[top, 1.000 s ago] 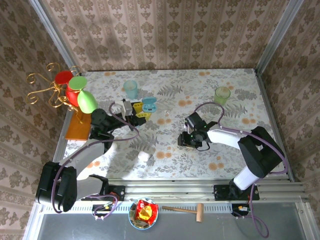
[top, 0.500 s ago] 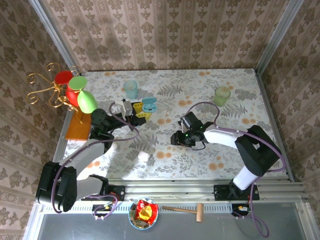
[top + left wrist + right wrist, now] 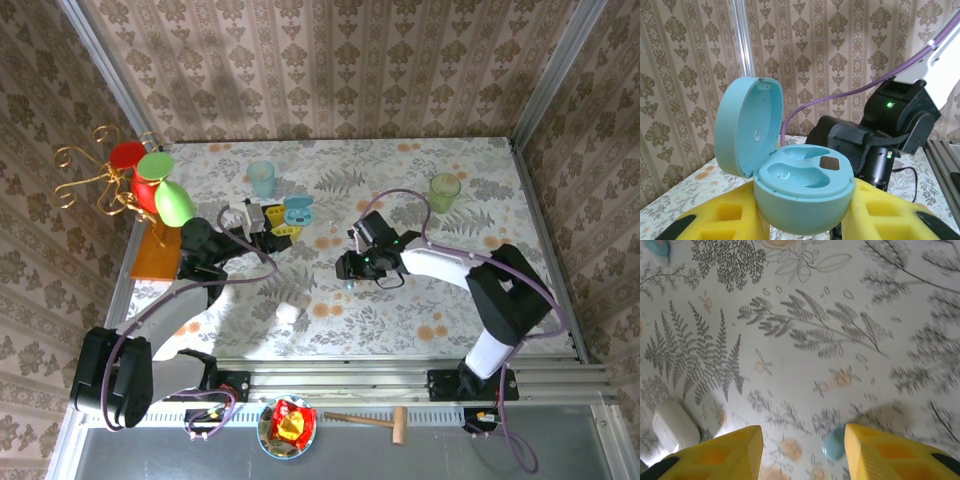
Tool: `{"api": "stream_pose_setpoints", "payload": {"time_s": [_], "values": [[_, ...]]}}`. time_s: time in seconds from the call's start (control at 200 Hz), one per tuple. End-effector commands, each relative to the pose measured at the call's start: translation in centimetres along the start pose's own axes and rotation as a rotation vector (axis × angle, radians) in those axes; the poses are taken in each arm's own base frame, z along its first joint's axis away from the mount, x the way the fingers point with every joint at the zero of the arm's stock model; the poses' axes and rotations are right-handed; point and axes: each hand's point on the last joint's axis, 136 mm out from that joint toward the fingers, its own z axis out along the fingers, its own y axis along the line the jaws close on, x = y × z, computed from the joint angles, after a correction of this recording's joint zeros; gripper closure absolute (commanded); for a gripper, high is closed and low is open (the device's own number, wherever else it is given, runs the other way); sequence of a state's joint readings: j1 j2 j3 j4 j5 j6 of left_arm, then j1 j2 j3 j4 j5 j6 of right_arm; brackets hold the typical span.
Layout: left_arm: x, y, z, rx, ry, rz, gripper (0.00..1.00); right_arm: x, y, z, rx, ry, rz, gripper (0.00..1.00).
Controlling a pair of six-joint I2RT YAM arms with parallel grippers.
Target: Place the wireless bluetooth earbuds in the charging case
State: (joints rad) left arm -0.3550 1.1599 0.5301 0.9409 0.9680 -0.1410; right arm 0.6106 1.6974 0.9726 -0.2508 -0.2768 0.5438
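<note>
Starting at the far left of your counter, there's the gold wire stand with red and green bits on it. An orange slab sits just in front of it.

Next over, your left gripper is clamped on the case. The yellow fingers pinch the pale blue base from both sides, so it's closed down as far as the case lets it. The lid is flipped open and leans back. The two wells in the base face up, with a small dark square beside them. A blue cup stands just behind the case.

A bit nearer you and right of the left arm, a white pebble sits on the counter by itself.

Then comes your right gripper, pointing down at the counter near the middle, well apart from the case. Its fingers stand partly apart and it's got nothing in them. In the wrist view a tiny pale bluish earbud lies on the counter between the fingers. It's right up against the inner edge of the finger on the right of that view, and I can't tell if it's actually touching. The white pebble shows off to the left of the other finger.

Far right at the back there's a green cup, well away from both grippers.
</note>
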Motion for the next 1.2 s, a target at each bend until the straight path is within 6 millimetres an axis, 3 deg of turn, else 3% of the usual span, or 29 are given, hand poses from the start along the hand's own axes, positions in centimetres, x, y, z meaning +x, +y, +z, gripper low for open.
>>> {"api": "stream_pose_setpoints", "payload": {"time_s": [0.0, 0.175, 0.405, 0.7, 0.9, 1.195], "values": [[-0.7, -0.7, 0.0, 0.017, -0.014, 0.035, 0.71, 0.0, 0.1, 1.5, -0.013, 0.044, -0.040, 0.52], [-0.9, -0.8, 0.0, 0.017, -0.016, 0.041, 0.71, 0.9, -0.8, 1.8, 0.009, 0.073, -0.043, 0.52], [-0.9, -0.8, 0.1, 0.021, -0.013, 0.042, 0.71, 3.9, -2.2, 1.0, 0.021, 0.114, -0.012, 0.52], [-0.8, -0.8, 0.1, 0.015, -0.012, 0.045, 0.72, 5.9, -1.8, -0.4, -0.033, 0.114, 0.051, 0.52], [-0.8, -1.1, 0.3, 0.027, -0.012, 0.047, 0.72, 4.2, -2.7, -1.5, 0.019, 0.043, 0.068, 0.53], [-0.7, -1.2, 0.3, 0.024, -0.004, 0.047, 0.71, 1.3, -1.6, -0.1, -0.084, 0.069, 0.034, 0.54]]}}
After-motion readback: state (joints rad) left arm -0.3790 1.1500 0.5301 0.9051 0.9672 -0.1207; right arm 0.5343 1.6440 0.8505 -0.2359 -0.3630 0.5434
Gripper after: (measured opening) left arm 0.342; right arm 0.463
